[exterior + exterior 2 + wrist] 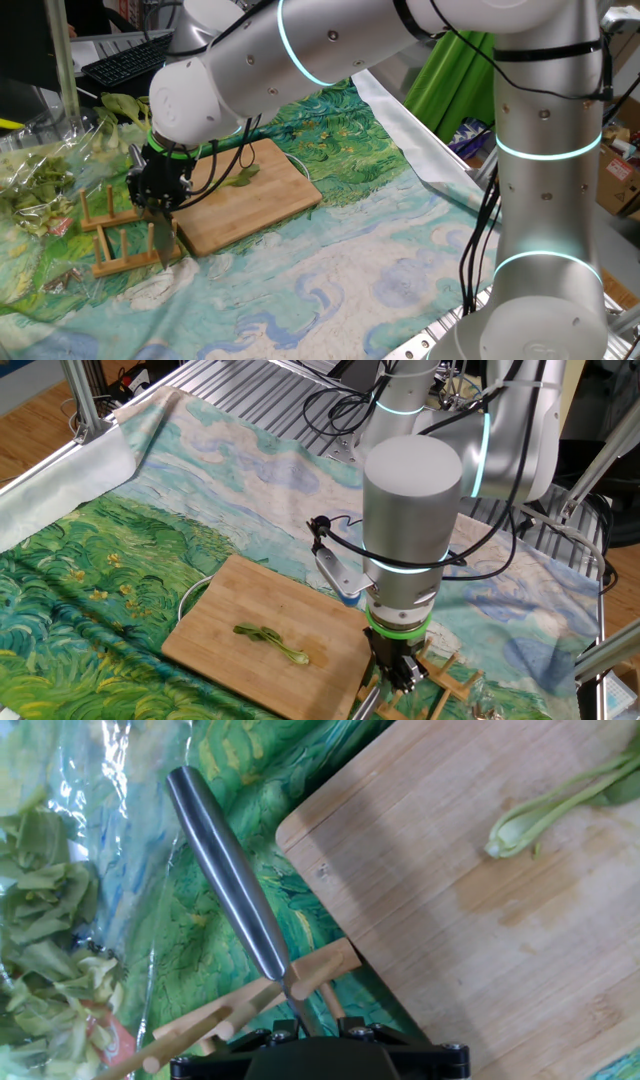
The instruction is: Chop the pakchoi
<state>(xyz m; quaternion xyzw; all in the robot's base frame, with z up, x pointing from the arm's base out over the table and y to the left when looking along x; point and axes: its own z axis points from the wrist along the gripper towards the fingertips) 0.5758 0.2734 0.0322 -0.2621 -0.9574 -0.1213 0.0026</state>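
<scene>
The pakchoi [270, 640], one small green leaf with a pale stem, lies whole on the wooden cutting board [250, 610]. It also shows in both fixed views [243, 176] and at the top right of the hand view [540, 815]. My gripper [158, 205] is off the board's corner, over the wooden peg rack [120, 240]. It appears shut on a steel-handled knife [230, 870]. The handle sticks up past the hand and the blade [160, 245] points down into the rack. The fingertips are hidden in the hand view.
Leafy greens in clear plastic [40, 180] lie beside the rack, also in the hand view [50, 920]. A painted cloth [380, 260] covers the table. A keyboard [125, 60] sits at the back. A white cable loop [190, 595] lies at the board's edge.
</scene>
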